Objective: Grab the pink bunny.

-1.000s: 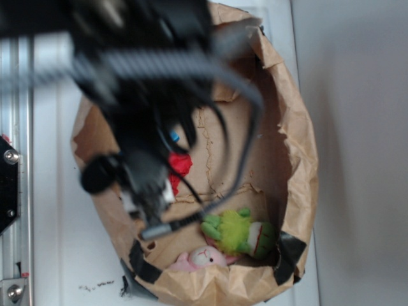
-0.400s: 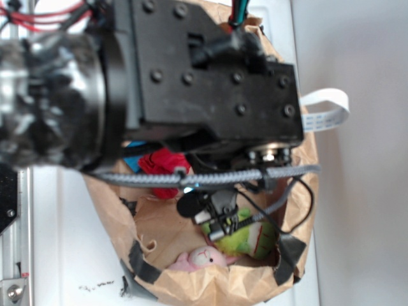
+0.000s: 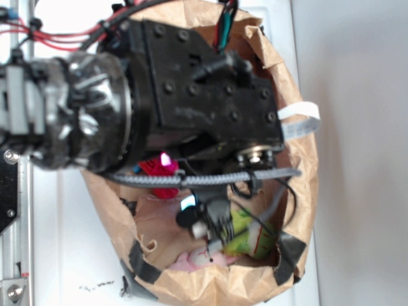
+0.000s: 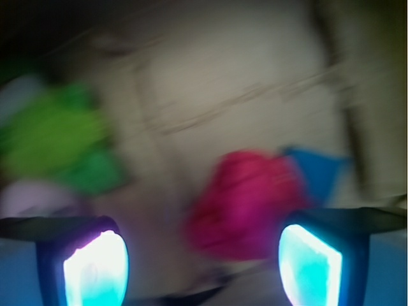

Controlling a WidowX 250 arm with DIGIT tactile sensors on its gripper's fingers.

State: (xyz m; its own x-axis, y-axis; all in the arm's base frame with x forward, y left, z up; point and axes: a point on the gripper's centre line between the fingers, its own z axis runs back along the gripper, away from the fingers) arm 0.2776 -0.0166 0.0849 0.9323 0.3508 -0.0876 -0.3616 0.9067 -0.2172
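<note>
The pink bunny [image 3: 203,259] lies at the bottom front of the brown paper bag [image 3: 298,159], partly behind the bag's folded rim. In the blurred wrist view it is a pale patch [image 4: 35,197] at the far left. My gripper [image 4: 201,268] is open, its two glowing pads [image 4: 95,271] wide apart with nothing between them. Just beyond the gap lies the red lump [image 4: 245,201]. In the exterior view the gripper [image 3: 178,182] sits under the arm, up and left of the bunny, next to the red lump [image 3: 155,171].
A lime-green plush [image 3: 250,234] lies right of the bunny, partly behind a cable and small camera; it shows as a green blur [image 4: 60,140] in the wrist view. A blue piece [image 4: 315,167] sits by the red lump. The bag's walls ring everything. A metal rail [image 3: 13,255] runs along the left.
The arm swung over the bag and now covers most of it. Over the last half second it shifted slightly left, and its small camera moved down closer to the bunny.
</note>
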